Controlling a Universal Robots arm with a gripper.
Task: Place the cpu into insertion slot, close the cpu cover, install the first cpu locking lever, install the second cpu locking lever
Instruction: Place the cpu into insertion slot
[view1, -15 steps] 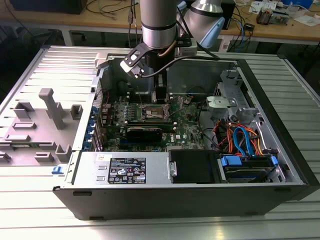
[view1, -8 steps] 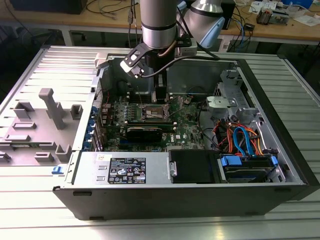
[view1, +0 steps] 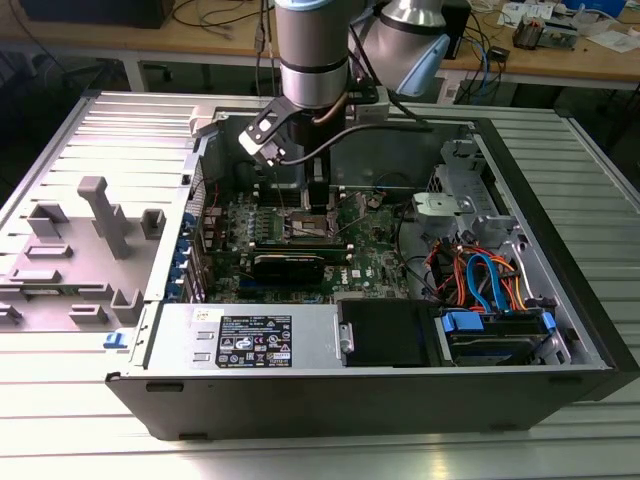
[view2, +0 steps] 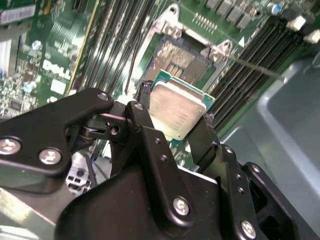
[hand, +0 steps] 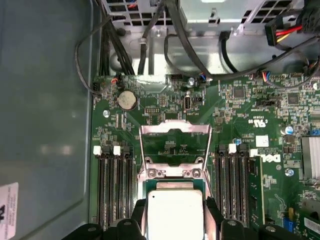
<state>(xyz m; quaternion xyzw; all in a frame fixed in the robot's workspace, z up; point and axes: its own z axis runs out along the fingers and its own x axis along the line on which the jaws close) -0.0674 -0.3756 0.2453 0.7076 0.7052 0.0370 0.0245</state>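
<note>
My claw (view2: 176, 106) is closed partway on the small flat square cpu (view2: 179, 114) with the dull silver-grey metal top. The two black fingers (view2: 150, 135) press on two opposite edges of it, and nothing else is in the grip. In the second wrist view the cpu hangs over the green circuit board (view2: 60, 55), just beside the insertion slot (view2: 181, 56), the square socket with a dark centre and a silver rim. It does not touch the slot. In the first wrist view the thin square silver cpu cover (hand: 175, 129), with a window in its middle, lies folded open, away from the socket.

I think the main danger is a wrong seating. If the chip comes down tilted or turned, its edge can strike the rim or harm the fine contacts in the dark centre. My hold is only on thin edges, so I judge that a small knock could make it slip. The thin silver metal lever rod (view2: 252, 65) stands close to the socket, and a finger could catch on it.

The cpu itself looks clean and flat, with a narrow green border around the metal top. I cannot tell whether it is level with the socket.
</note>
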